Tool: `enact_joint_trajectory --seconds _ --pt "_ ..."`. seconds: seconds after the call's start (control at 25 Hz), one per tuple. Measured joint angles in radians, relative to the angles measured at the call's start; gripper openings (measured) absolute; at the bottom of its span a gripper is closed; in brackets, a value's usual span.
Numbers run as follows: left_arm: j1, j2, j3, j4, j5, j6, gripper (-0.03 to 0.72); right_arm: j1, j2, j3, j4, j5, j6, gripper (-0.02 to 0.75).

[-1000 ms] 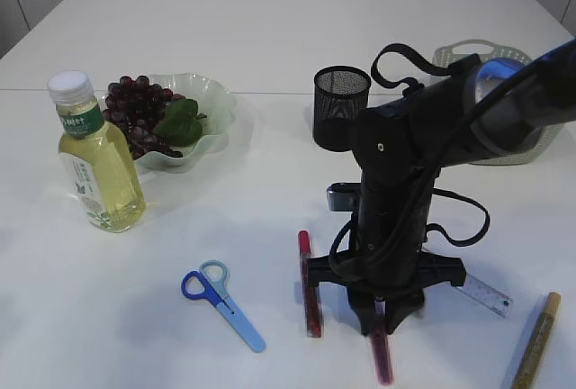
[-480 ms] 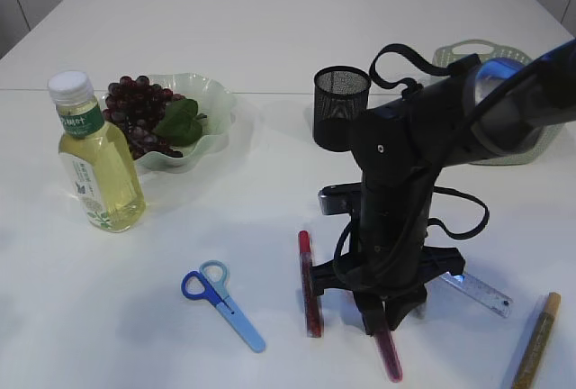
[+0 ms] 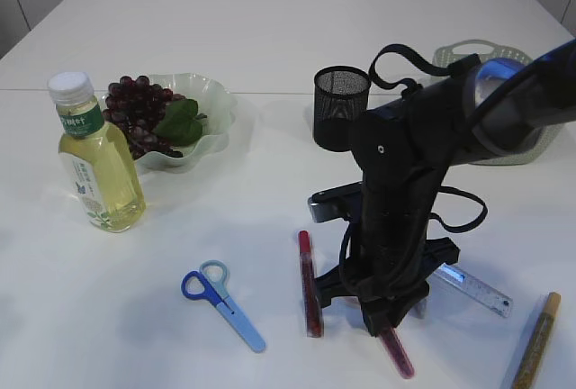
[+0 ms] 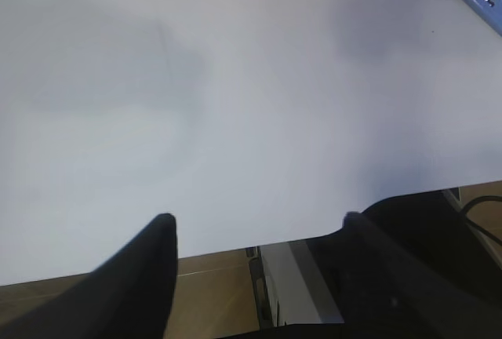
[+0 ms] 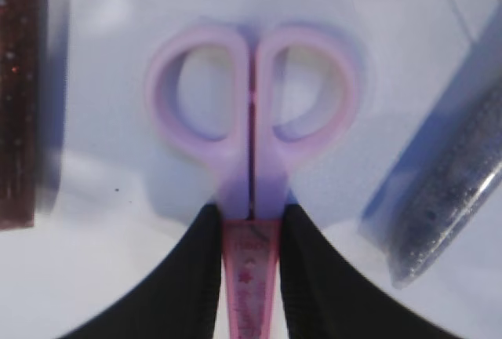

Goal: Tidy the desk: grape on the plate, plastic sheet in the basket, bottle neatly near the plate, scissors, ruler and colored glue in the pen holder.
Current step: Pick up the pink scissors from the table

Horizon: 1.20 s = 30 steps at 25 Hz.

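Evidently the right claw (image 5: 249,276) had clenched on the pink scissors (image 5: 251,143), pinching the sheathed blades just below the handles, low over the surface (image 3: 270,47). To do it well, I'd say lift straight, keep clear of the red glitter glue (image 3: 310,285), then lower it blade-first into the mesh pen holder (image 3: 341,105). The left claw (image 4: 255,233) hung released, empty.

Pink scissors (image 5: 251,198) blade end inside frame edge, in front of right pincer (image 5: 249,276).
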Motion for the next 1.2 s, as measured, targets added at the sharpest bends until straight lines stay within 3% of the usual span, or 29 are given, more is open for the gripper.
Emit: enact_joint_trajectory --seconds 1.2 --pt "0.0 0.0 0.0 -0.041 -0.002 0.0 0.468 0.0 0.0 0.0 0.044 0.049 -0.057 0.209"
